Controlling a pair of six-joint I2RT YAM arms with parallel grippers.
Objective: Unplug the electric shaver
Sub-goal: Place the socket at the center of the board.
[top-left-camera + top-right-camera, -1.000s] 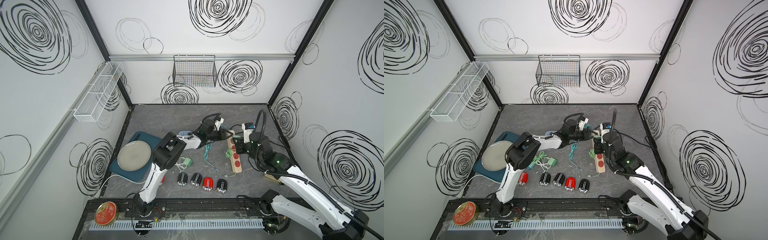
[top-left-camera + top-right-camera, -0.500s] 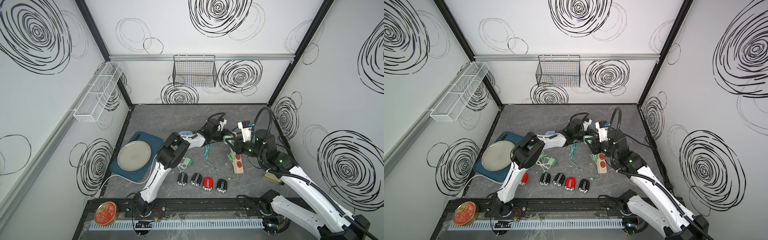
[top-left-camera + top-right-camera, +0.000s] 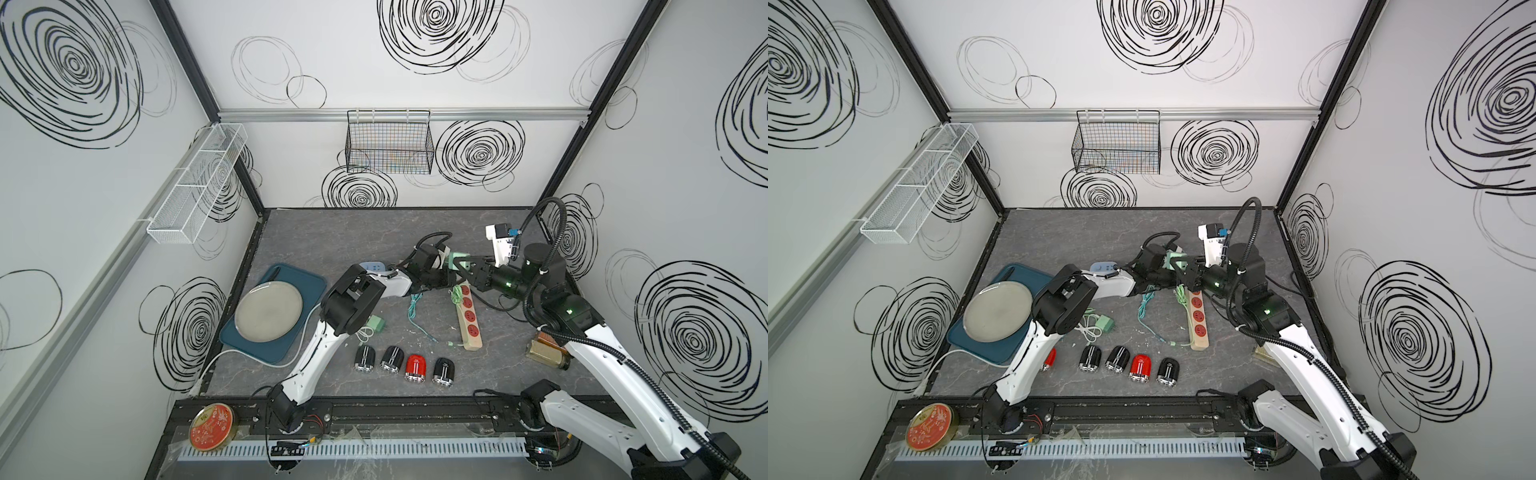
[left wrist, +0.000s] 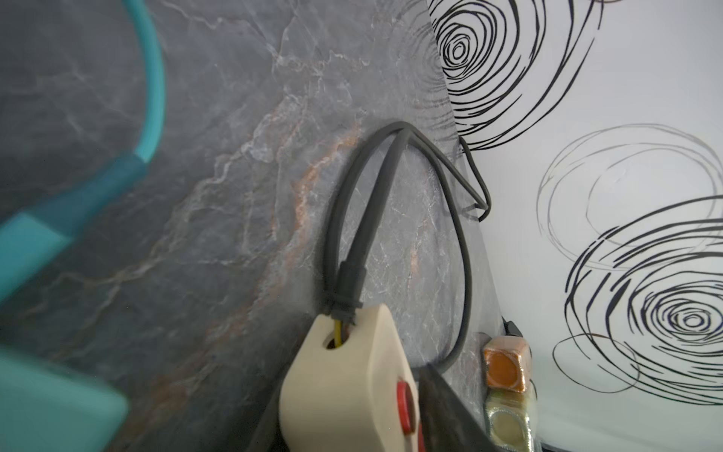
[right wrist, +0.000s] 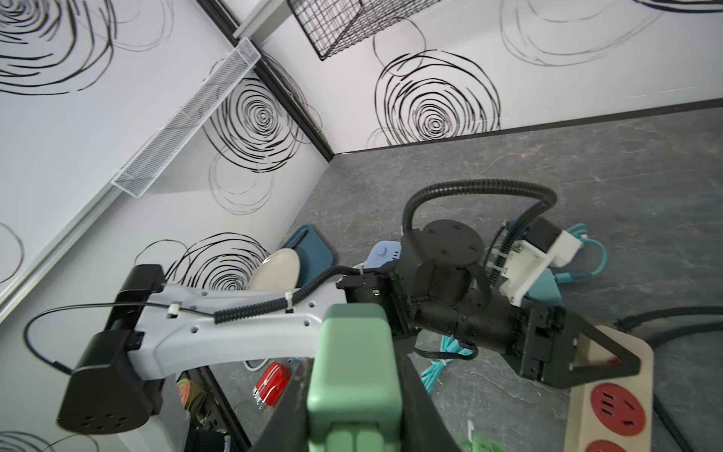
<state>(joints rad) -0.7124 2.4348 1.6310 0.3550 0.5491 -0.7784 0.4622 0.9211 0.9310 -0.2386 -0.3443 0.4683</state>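
Observation:
My right gripper is shut on a pale green plug adapter, held in the air just beyond the far end of the beige power strip. The strip's red sockets show empty. The adapter's green cable trails along the strip to a loose connector. My left gripper stands open astride the strip's far end, with one finger beside it. Several small black and red shavers stand in a row at the front. I see no cable joined to any of them.
A grey plate lies on a teal tray at the left. A second green adapter with white cord and a teal cable lie mid-table. An amber bottle lies under my right arm. The strip's black cord loops toward the right wall.
My right gripper has drawn back from over the strip toward the rear with the green adapter in it. My left gripper's jaws have spread apart at the strip's end.

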